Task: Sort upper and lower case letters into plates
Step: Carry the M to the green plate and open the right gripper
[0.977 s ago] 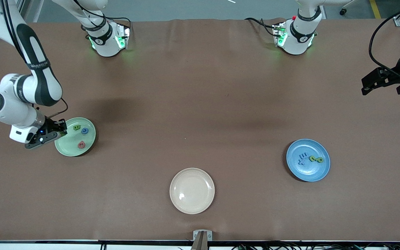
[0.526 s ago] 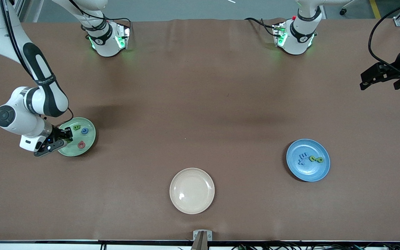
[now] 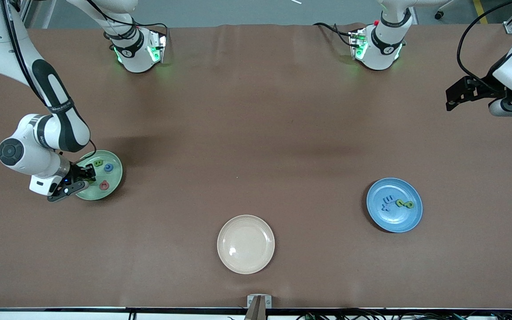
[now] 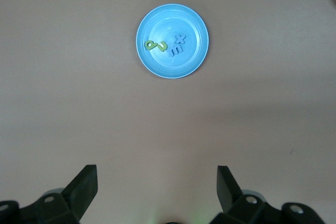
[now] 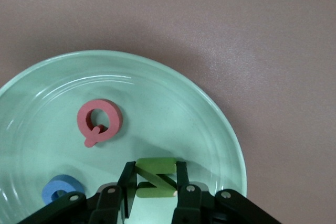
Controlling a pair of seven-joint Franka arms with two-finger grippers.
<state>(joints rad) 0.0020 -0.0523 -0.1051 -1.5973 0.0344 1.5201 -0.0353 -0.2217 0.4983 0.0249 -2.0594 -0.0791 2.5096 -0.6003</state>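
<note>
Okay, you've got the right gripper point(image 5: 155, 195) clamped on a green Z point(image 5: 155, 178), low over the mint-green plate point(image 3: 88, 193), at the edge nearest the right arm's end of the table. Looks like foam to me: light, a bit squashy, so it shouldn't slip, but it could cling to a pad when you let go. You're pinching it across its width, fingers on both sides, which is the sensible hold for sth this small and flat.

Already in that plate: a pink-red Q point(image 5: 98, 121), a blue letter point(image 5: 62, 188) w/ a hole, and in the front view a green B point(image 3: 98, 163) too. Those sit flat on the plate floor, apart from each other.

Arm pose: the right arm comes down from its base, elbow bent, wrist turned toward the plate, hand angled in from the table's end. Z is tilted in the grip, not lying down yet, and I can't tell if it touches the plate.

Left gripper point(image 4: 155, 187) is up high over bare table near the left arm's end, fingers wide apart, nothing in them, and that arm is waiting. Its camera looks at the sky-blue plate point(image 4: 197, 27), which holds two green letters point(image 4: 156, 45) and two blue letters point(image 4: 177, 45) bunched near the middle.

Cream plate point(image 3: 225, 258) sits nearest the front camera, nothing in it.
</note>
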